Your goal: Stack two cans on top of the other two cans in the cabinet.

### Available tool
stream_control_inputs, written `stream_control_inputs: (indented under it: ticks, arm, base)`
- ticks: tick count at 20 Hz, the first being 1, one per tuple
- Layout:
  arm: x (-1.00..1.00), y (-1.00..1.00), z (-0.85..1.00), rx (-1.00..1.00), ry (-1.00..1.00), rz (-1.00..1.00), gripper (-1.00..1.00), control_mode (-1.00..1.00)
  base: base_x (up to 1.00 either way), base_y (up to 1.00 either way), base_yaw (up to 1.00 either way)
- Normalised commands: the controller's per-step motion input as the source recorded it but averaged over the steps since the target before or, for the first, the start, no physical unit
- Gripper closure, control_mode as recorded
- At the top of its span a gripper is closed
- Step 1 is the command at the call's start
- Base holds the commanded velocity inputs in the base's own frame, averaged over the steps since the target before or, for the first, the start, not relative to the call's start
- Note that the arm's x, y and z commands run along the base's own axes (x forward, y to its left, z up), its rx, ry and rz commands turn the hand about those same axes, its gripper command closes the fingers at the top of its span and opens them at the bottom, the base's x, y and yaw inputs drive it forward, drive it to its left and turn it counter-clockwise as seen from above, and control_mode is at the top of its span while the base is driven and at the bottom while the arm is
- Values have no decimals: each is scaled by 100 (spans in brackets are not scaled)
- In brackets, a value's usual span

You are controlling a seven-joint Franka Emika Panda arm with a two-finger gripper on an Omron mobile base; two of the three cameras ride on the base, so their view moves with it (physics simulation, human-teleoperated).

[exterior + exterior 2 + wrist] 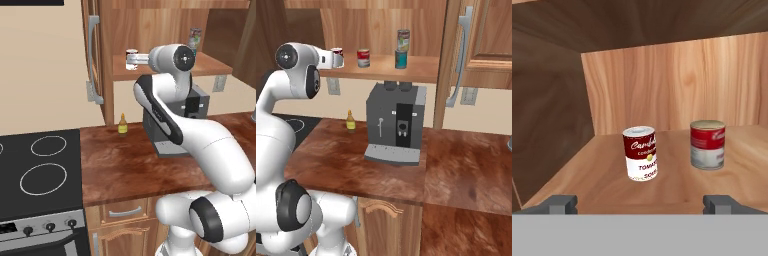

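The gripper (642, 204) hangs released at the front edge of the shelf (677, 192), its tips spread wide either side of the dark red soup can (641, 152) just ahead, probably lined up to take it. Beside that stands the red-and-grey can (707, 144), likely its base. Farther along the cabinet (381, 22), the green-labelled can (403, 39) already sits on the teal can (401, 59).

Dark red-and-white can (641, 153) upright just ahead of the jaws; red-over-grey can (707, 144) right; green-labelled can (403, 40) stacked on teal can (401, 59)
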Motion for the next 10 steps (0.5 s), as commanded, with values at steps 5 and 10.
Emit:
stream_control_inputs:
  ticks: [5,10]
  arm:
    - [2,0,0,0,0,0,-100,-100]
    - [4,0,-3,-1,0,0,-100,-100]
  base:
    - [0,0,0]
    - [0,0,0]
